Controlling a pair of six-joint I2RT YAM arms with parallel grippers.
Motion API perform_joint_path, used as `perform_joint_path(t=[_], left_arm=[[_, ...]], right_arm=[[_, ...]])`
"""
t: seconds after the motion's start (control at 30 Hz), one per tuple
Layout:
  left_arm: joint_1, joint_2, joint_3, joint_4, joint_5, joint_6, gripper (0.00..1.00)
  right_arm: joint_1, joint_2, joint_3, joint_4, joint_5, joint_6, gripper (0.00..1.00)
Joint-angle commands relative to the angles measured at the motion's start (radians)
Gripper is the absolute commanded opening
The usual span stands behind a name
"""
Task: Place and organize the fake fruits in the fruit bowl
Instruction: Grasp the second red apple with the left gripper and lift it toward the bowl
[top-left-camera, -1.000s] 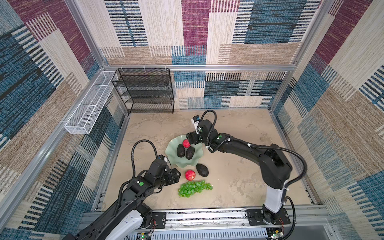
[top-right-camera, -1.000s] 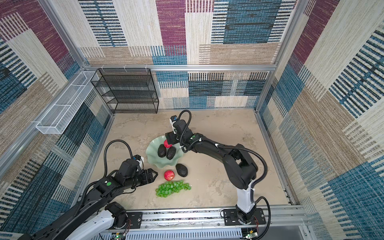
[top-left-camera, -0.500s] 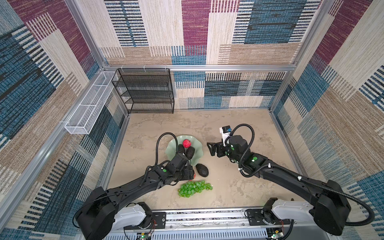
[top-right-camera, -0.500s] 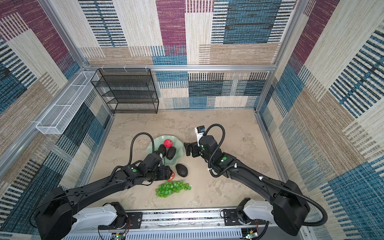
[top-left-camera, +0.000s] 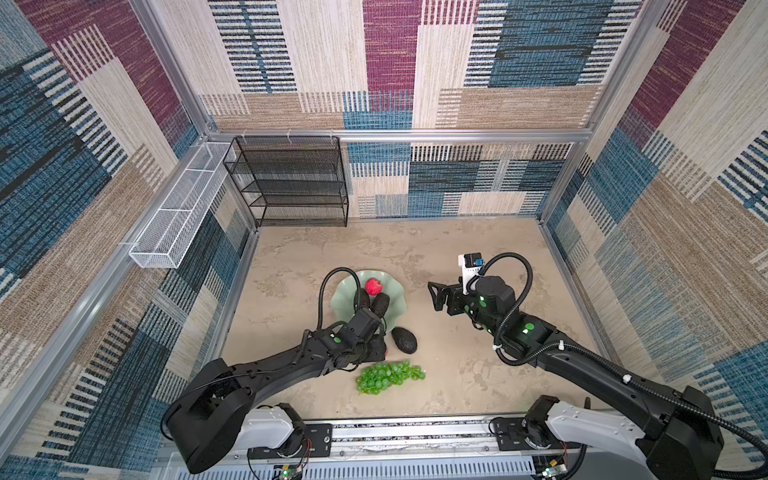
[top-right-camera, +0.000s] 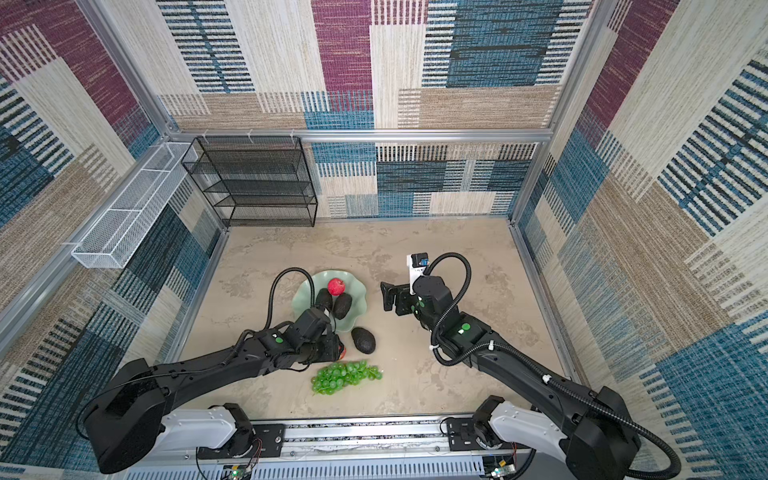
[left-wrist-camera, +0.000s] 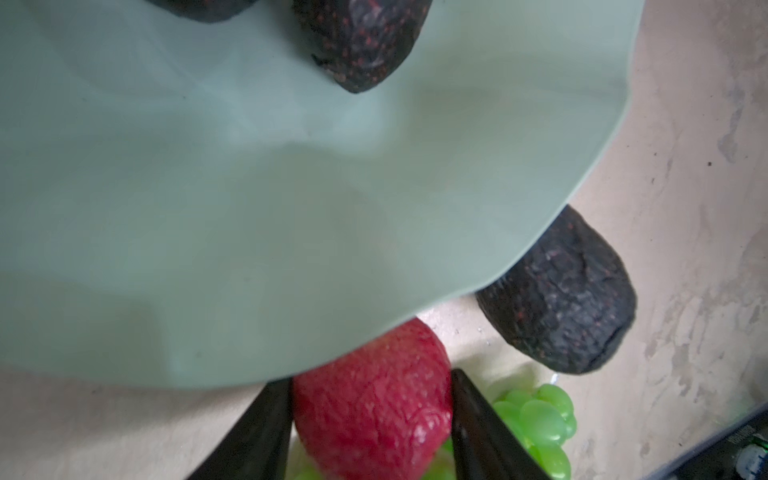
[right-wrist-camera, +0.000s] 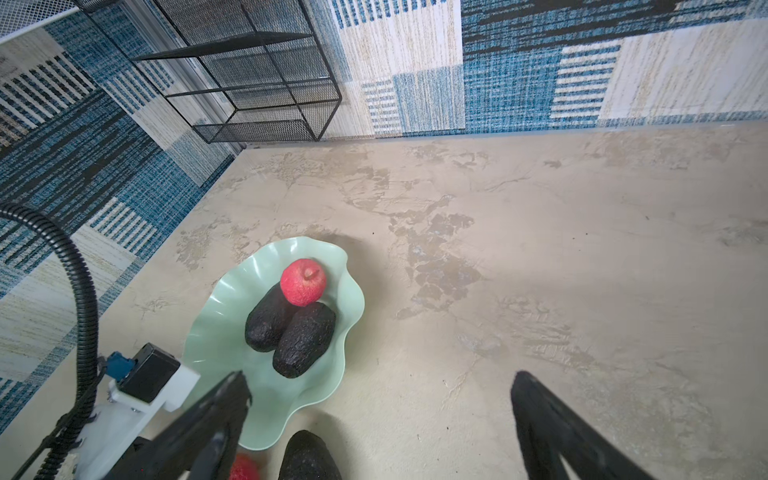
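Observation:
The pale green fruit bowl (top-left-camera: 345, 299) (right-wrist-camera: 216, 332) holds two dark avocados (top-left-camera: 380, 305) (right-wrist-camera: 303, 338) and a red fruit (top-left-camera: 373, 286) (right-wrist-camera: 303, 282). A third avocado (top-left-camera: 404, 339) (left-wrist-camera: 561, 299) lies on the table just past the bowl's near rim. Green grapes (top-left-camera: 386, 376) (left-wrist-camera: 540, 419) lie nearer the front. My left gripper (top-left-camera: 380, 351) (left-wrist-camera: 370, 378) is closing on a second red fruit (left-wrist-camera: 374, 407) beside the bowl's (left-wrist-camera: 208, 208) near edge. To the right of the bowl, my right gripper (top-left-camera: 434, 295) (right-wrist-camera: 379, 378) hangs open over bare table with nothing in it.
A black wire shelf (top-left-camera: 291, 183) stands at the back left against the wall. A white wire basket (top-left-camera: 178, 216) hangs on the left wall. Patterned walls close in the table on three sides.
My right gripper has pulled back from over the bowl to the right and opened wide. The left arm has moved right and down to the red fruit on the table and is closing on it.

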Motion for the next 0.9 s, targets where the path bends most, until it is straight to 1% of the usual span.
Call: perform_joint_path(t=[0.0, 0.13, 0.3, 0.4, 0.43, 0.5, 0.57, 0.7, 0.77, 0.83, 0.87], left_arm=[[0.0, -0.068, -0.026, -0.025, -0.029, -0.003, 0.53], [0.0, -0.258, -0.05, -0.158, -0.083, -0.002, 0.51], [0.002, -0.556, -0.027, -0.438, -0.192, 0.006, 0.51], [0.014, -0.647, 0.018, -0.499, -0.243, 0.043, 0.53], [0.025, -0.647, 0.036, -0.494, -0.254, 0.068, 0.53], [0.057, -0.601, 0.071, -0.462, -0.266, 0.123, 0.54], [0.106, -0.508, 0.118, -0.403, -0.258, 0.181, 0.55], [0.23, -0.324, 0.196, -0.227, -0.156, 0.288, 0.55], [0.307, -0.217, 0.228, -0.133, -0.105, 0.34, 0.55], [0.356, -0.124, 0.272, -0.086, -0.072, 0.381, 0.55], [0.368, -0.087, 0.295, -0.069, -0.074, 0.401, 0.54]], right_arm=[[0.0, 0.008, 0.003, 0.034, -0.001, -0.002, 1.0], [0.0, 0.029, 0.009, 0.041, -0.011, -0.004, 1.0], [-0.001, 0.058, 0.025, 0.054, -0.027, -0.009, 1.0], [-0.002, 0.084, 0.045, 0.057, -0.038, -0.017, 1.0], [-0.001, 0.094, 0.051, 0.06, -0.041, -0.018, 1.0], [-0.002, 0.109, 0.055, 0.066, -0.054, -0.019, 1.0], [-0.001, 0.116, 0.051, 0.073, -0.076, -0.016, 1.0], [-0.001, 0.126, 0.027, 0.073, -0.136, -0.038, 1.0], [-0.001, 0.129, 0.019, 0.056, -0.165, -0.049, 1.0], [-0.002, 0.127, 0.007, 0.045, -0.196, -0.057, 0.99], [-0.001, 0.124, 0.002, 0.037, -0.211, -0.064, 0.98]])
